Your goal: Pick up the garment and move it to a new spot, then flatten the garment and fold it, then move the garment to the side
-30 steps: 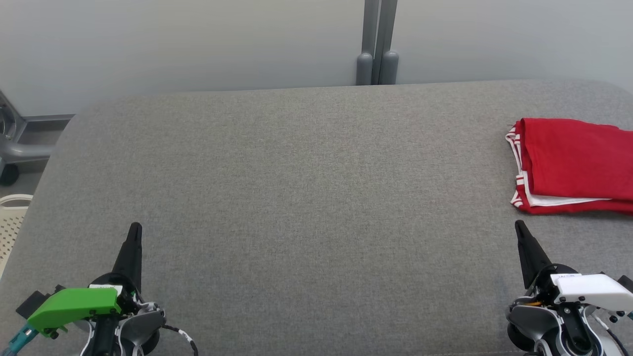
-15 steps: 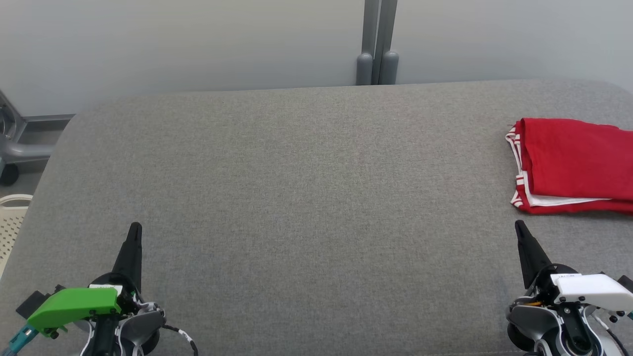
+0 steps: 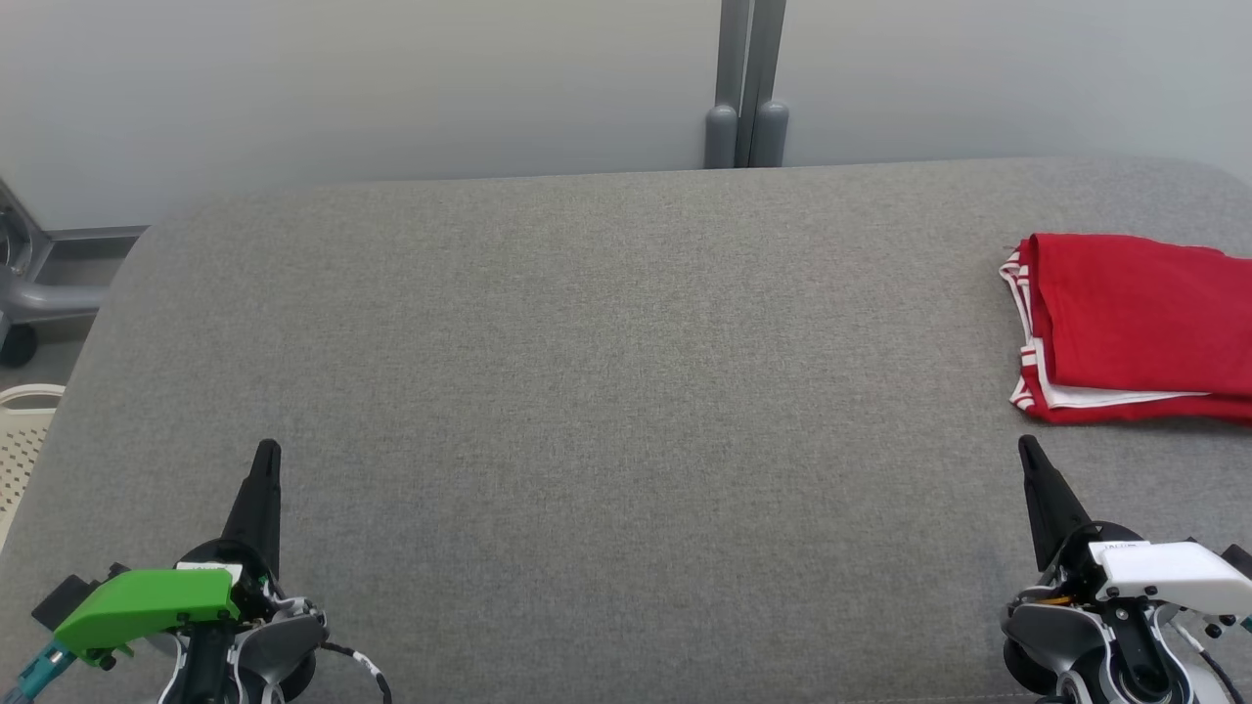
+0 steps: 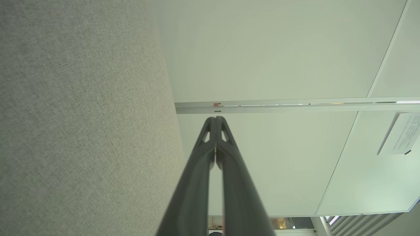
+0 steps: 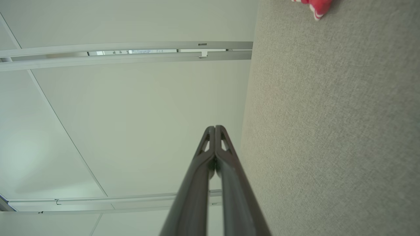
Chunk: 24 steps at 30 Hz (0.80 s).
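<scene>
The garment [image 3: 1140, 323] is red with white-striped trim and lies folded in a neat stack at the far right of the grey table [image 3: 606, 372]; a corner of the garment [image 5: 315, 6] peeks in at the top of the right wrist view. My left gripper [image 3: 266, 452] is held above the table at the near left, shut and empty, its fingertips [image 4: 216, 120] pressed together. At the near right, just in front of the garment and apart from it, my right gripper [image 3: 1027, 448] is also shut and empty, tips [image 5: 215, 128] touching.
A pale wall with a grey post [image 3: 745, 88] stands behind the table. A white perforated basket [image 3: 20, 440] and a grey wheeled frame [image 3: 29, 293] sit off the table's left edge.
</scene>
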### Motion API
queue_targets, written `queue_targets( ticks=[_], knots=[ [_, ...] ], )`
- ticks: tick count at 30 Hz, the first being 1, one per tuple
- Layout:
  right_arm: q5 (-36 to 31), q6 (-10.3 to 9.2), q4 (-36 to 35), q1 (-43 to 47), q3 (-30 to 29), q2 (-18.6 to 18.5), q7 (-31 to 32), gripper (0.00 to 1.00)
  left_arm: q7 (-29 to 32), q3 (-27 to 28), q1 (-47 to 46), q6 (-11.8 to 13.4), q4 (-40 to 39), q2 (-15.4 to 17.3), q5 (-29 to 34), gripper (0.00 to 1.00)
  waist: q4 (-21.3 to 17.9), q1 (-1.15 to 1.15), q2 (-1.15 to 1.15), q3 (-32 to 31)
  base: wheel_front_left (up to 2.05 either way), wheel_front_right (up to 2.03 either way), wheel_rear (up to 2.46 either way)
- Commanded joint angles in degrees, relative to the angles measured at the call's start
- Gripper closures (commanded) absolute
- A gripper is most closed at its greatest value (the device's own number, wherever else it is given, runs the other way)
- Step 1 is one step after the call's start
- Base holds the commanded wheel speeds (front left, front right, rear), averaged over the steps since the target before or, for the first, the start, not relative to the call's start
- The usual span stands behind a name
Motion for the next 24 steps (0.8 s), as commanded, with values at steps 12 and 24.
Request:
queue_targets(
  ticks=[12,24],
  knots=[
    [0.2,0.02,-0.3,-0.5,-0.1,-0.3,0.2,1.0,0.2,0.1,-0.9,-0.3,-0.2,0.4,0.1,1.0,0.0,0.0,0.0,0.0,0.0,0.0,0.0],
    [0.2,0.02,-0.3,-0.5,-0.1,-0.3,0.2,1.0,0.2,0.1,-0.9,-0.3,-0.2,0.4,0.1,1.0,0.0,0.0,0.0,0.0,0.0,0.0,0.0]
  ],
)
